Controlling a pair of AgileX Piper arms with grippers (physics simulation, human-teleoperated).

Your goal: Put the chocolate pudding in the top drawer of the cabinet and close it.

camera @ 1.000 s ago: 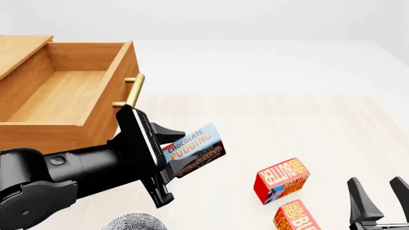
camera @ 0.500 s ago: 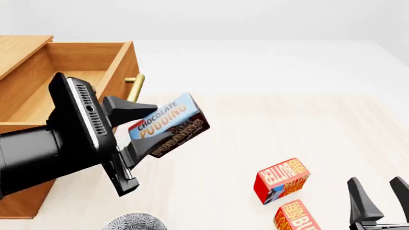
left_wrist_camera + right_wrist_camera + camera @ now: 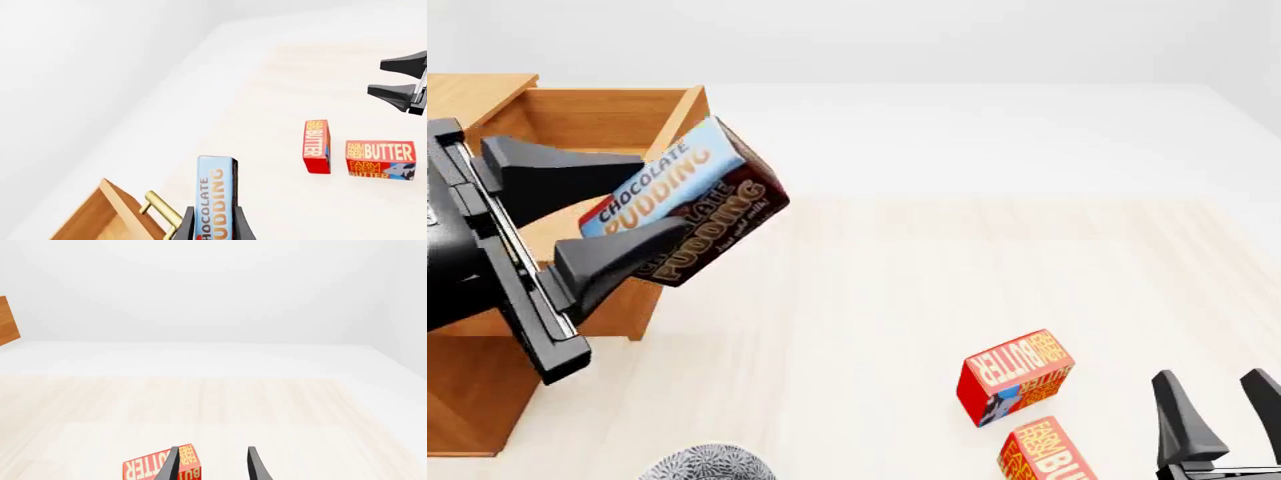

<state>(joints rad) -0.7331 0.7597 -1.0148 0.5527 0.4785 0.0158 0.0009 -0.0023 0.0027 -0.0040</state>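
Pudding, the chocolate pudding (image 3: 681, 215), sits clamped in my left gripper (image 3: 627, 215), lifted probably to clear the top drawer (image 3: 574, 135) front; right gripper (image 3: 1214, 420) idles apart.

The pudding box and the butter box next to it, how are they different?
The chocolate pudding is blue and brown; the butter box is red-orange. The pudding is held up in the left hand; the butter sits on the table. The pudding looks slimmer. Both are lettered boxes.
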